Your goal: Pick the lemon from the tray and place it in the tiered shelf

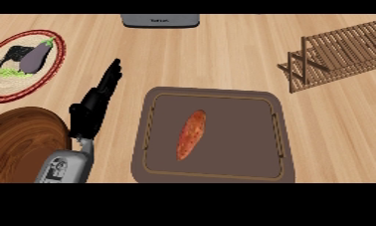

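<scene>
**A:** What's being shown on the counter [220,56] right now?

**B:** A brown tray [213,175] is being seen near the lower middle, and one elongated orange-red item [191,134] is lying inside it, slightly tilted. It's being called a lemon in the task, but it isn't looking like one, more like a sweet potato.

**A:** And the hands?

**B:** Only the left hand [92,108] is being shown, just left of the tray, fingers stretched out straight toward the far side, nothing being held. It isn't touching the tray.

**A:** The shelf?

**B:** The wooden tiered shelf [334,53] is being seen at the upper right, well apart from the tray. A plate [55,65] with an eggplant [33,56] is sitting at the left, a round wooden bowl [26,140] below it.
</scene>
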`<state>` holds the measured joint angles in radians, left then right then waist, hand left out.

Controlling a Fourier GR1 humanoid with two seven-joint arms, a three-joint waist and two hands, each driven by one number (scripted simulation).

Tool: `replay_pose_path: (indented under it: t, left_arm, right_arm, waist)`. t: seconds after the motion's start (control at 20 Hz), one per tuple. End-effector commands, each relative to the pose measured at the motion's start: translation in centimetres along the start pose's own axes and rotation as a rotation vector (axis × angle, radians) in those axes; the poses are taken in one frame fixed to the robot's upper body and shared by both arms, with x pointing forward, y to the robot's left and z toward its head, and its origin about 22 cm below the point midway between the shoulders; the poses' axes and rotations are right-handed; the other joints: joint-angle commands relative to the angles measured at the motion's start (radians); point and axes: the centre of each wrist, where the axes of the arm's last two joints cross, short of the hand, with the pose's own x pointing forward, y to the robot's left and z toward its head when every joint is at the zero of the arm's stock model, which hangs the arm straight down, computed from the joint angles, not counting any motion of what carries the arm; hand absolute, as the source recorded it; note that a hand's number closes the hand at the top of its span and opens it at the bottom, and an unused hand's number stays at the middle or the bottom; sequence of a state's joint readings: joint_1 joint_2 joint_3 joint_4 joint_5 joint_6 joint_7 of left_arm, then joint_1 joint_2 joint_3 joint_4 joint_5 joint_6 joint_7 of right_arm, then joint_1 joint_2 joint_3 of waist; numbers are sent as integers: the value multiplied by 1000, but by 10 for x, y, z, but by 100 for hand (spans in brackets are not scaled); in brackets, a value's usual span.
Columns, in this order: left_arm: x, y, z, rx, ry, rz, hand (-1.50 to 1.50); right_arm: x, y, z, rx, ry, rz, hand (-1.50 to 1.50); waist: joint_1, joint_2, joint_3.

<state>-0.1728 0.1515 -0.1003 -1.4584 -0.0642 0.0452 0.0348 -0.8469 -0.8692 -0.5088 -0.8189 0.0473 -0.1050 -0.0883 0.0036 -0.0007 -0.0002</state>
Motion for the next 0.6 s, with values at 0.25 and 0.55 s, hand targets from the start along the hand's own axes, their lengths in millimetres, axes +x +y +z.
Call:
replay_pose_path:
  t: [0.25, 0.55]
  left_arm:
    - [-12, -7, -14, 19, 9, -13, 0]
    - [0, -11, -4, 12, 16, 19, 0]
  right_arm:
    - [29, -83, -19, -218, 130, -209, -150]
    - [18, -177, -4, -180, 311, -95, -150]
  waist:
    - [-11, 4, 0]
    - [-6, 4, 2]
